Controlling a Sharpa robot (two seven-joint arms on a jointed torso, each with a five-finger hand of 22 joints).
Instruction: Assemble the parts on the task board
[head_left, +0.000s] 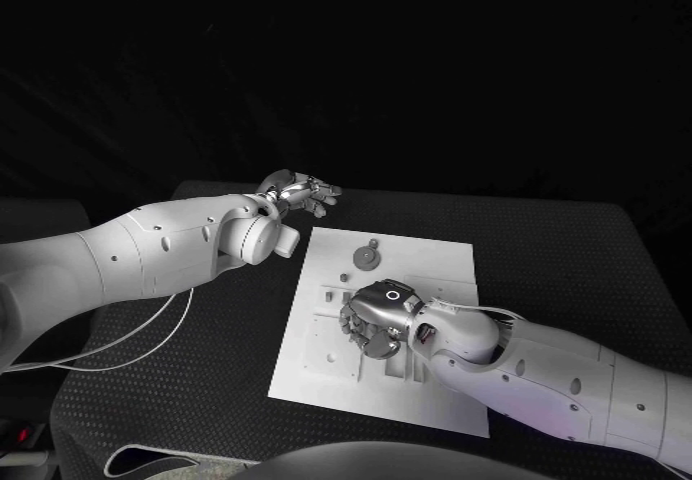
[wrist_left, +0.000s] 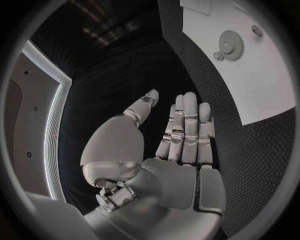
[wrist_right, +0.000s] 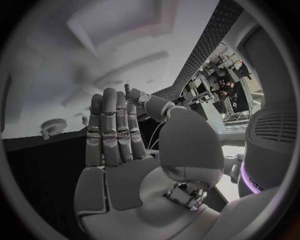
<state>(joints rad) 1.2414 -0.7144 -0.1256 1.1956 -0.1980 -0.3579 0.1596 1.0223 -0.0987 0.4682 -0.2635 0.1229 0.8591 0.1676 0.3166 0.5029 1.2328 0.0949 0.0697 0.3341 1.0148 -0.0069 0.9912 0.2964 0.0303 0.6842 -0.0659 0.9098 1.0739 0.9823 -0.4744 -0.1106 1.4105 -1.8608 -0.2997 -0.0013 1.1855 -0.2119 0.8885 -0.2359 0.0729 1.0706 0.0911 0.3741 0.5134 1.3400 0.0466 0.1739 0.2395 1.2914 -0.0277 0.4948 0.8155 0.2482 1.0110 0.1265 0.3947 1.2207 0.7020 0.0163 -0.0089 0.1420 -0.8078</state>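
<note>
Right hand (head_left: 378, 318), silver, many-fingered, on a white arm: positioned low over the near-middle of the white flat task board (head_left: 440, 255). In the right wrist view (wrist_right: 134, 165) the fingers are seen extended and side by side, thumb tip brought up to the fingertips, palm bare; a small part is most likely held between thumb and fingers. Whether the fingertips touch the board beneath cannot be told from the head view.

Small grey parts (head_left: 329, 356), fixtures on the board's near half: seen just beside and partly under the right hand, toward the board's left edge. Small blocks, raised rails and a round hole can be made out.

Grey toothed gear disc (head_left: 368, 257), lying flat: placed on the far half of the board, beyond the right hand, apart from it, with bare board between. It is shown in the left wrist view (wrist_left: 232, 45) with a small round piece just beside it, and in the right wrist view (wrist_right: 54, 125) past the fingertips. No long axis is offered, being round.

Left hand (head_left: 300, 192), silver, many-fingered: held off the board's far left corner, over the black textured table (head_left: 216, 330). Fingers are straight and together, thumb apart, nothing held (wrist_left: 181, 145).

Judgement: the right hand is taken to be the nearer to the gear; a reach away from the robot, along the board, is what the coming move is judged to turn on.
</note>
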